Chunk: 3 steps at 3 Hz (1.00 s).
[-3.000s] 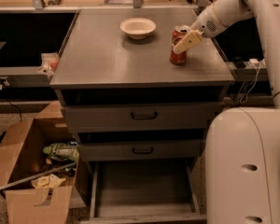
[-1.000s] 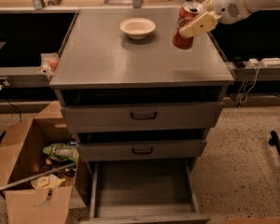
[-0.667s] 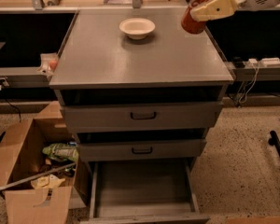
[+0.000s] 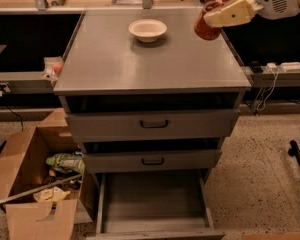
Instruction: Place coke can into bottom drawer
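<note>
My gripper (image 4: 221, 13) is at the top right, above the right rear edge of the grey cabinet top (image 4: 150, 59). It is shut on the red coke can (image 4: 210, 14), which hangs tilted in the air, silver top up, a cream finger (image 4: 230, 13) across its front. The bottom drawer (image 4: 152, 204) is pulled open at the bottom of the view; its flat grey floor holds nothing.
A white bowl (image 4: 147, 30) sits at the back middle of the cabinet top. Two upper drawers with black handles (image 4: 154, 124) are nearly shut. An open cardboard box (image 4: 37, 184) with clutter stands on the floor at the left. Cables and a power strip (image 4: 282, 66) lie right.
The gripper has lifted the coke can off the cabinet top and carried it up and to the right. The arm and robot body have drawn back out of view.
</note>
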{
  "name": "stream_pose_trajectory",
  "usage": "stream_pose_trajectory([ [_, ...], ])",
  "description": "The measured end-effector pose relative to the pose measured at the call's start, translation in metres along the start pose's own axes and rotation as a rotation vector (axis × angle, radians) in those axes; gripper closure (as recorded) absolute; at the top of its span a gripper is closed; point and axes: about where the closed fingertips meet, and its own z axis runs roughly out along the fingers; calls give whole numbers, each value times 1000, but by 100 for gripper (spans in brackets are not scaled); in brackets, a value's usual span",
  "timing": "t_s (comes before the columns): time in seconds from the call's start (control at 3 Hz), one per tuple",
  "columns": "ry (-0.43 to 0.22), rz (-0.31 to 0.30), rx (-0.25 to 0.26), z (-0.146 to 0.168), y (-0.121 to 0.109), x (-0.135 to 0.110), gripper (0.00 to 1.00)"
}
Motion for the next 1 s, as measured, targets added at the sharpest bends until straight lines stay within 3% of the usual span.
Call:
stream_pose_trajectory([
  [0.33, 4, -27, -92, 9, 22, 2, 100],
  [0.67, 22, -69, -196, 5, 68, 7, 100],
  [1.0, 132, -68, -310, 21, 147, 56, 100],
])
